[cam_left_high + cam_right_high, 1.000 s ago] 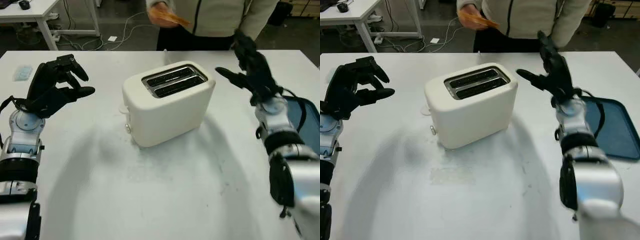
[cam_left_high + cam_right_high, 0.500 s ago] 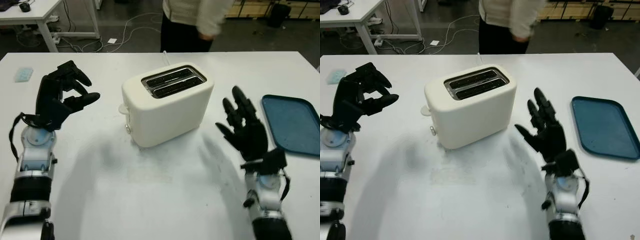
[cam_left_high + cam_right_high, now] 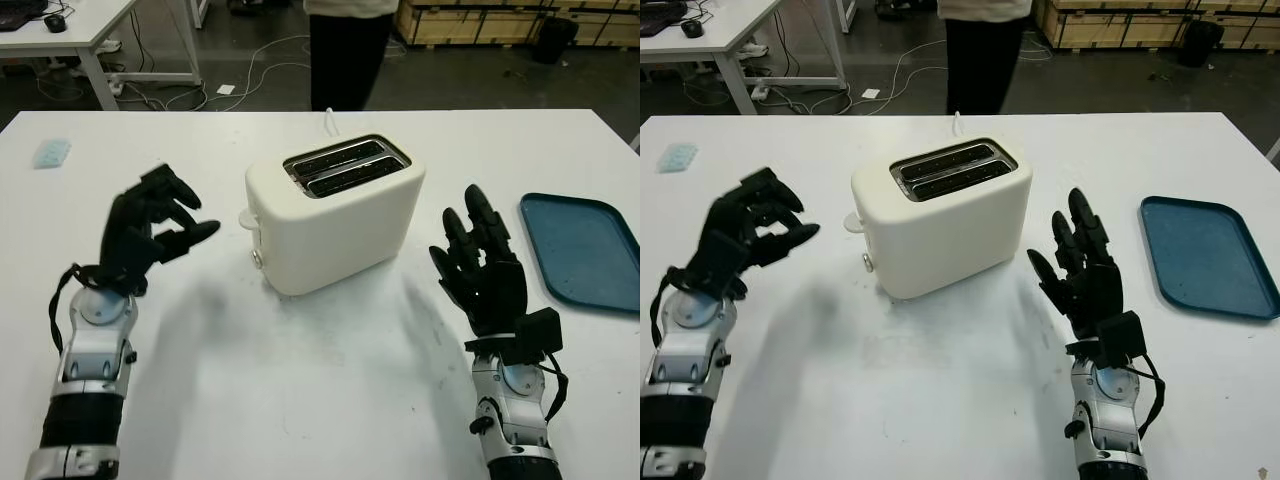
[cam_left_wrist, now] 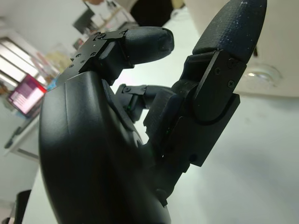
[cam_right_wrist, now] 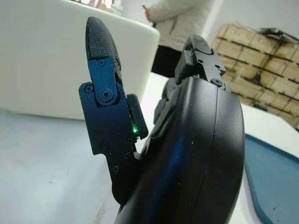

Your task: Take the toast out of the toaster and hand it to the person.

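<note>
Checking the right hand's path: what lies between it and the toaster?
Bare white table. In the left eye view, nothing lies between the open right hand and the toaster.

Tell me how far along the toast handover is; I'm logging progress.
Looks finished: both toaster slots sit empty. Nothing is in hand: the right hand is open beside the toaster, the left hand curled on the other side. The person stands behind the table. No step left visible.

The toaster (image 3: 335, 212) stands mid-table (image 3: 300, 400), tray (image 3: 582, 250) to its right.
</note>
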You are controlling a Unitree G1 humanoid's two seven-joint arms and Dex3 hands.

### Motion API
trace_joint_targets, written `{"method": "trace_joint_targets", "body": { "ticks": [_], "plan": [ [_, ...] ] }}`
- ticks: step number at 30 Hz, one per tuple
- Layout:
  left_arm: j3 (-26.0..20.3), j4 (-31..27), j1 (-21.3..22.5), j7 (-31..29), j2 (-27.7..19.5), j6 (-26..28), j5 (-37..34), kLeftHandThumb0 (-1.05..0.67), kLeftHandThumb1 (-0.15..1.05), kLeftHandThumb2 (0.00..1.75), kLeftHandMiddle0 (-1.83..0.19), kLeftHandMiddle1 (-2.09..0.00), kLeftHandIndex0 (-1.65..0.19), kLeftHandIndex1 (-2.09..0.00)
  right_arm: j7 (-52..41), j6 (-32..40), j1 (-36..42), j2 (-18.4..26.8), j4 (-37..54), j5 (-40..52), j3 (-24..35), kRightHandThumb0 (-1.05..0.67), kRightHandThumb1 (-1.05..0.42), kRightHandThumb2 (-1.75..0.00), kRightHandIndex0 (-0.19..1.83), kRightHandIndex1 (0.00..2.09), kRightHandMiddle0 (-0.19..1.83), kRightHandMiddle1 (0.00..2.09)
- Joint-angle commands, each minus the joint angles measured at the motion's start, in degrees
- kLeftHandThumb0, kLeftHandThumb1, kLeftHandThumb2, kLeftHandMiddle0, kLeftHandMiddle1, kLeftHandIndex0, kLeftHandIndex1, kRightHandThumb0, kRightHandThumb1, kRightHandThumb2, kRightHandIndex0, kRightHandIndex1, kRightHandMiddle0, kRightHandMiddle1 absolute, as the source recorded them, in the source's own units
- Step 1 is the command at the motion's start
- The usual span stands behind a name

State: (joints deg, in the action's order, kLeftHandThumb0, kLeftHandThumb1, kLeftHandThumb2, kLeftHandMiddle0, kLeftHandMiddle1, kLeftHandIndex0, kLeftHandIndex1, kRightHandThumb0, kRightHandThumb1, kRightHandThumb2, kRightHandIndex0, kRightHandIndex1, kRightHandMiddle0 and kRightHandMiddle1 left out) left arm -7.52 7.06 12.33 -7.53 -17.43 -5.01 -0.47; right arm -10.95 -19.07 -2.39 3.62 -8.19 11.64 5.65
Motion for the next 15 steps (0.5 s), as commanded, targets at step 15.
{"method": "trace_joint_targets", "body": {
  "ticks": [15],
  "plan": [
    [2.33, -3.59, -1.81, 1.04, 1.59, 9.06, 3.27, -1.05, 0.73, 0.04, -0.54, -1.75, -0.5, -1.75, -0.05, 4.48, 0.26, -0.69, 3.89, 1.11, -0.46, -0.67, -0.92, -0.16, 0.14, 0.01, 0.14, 0.0]
  ]
}}
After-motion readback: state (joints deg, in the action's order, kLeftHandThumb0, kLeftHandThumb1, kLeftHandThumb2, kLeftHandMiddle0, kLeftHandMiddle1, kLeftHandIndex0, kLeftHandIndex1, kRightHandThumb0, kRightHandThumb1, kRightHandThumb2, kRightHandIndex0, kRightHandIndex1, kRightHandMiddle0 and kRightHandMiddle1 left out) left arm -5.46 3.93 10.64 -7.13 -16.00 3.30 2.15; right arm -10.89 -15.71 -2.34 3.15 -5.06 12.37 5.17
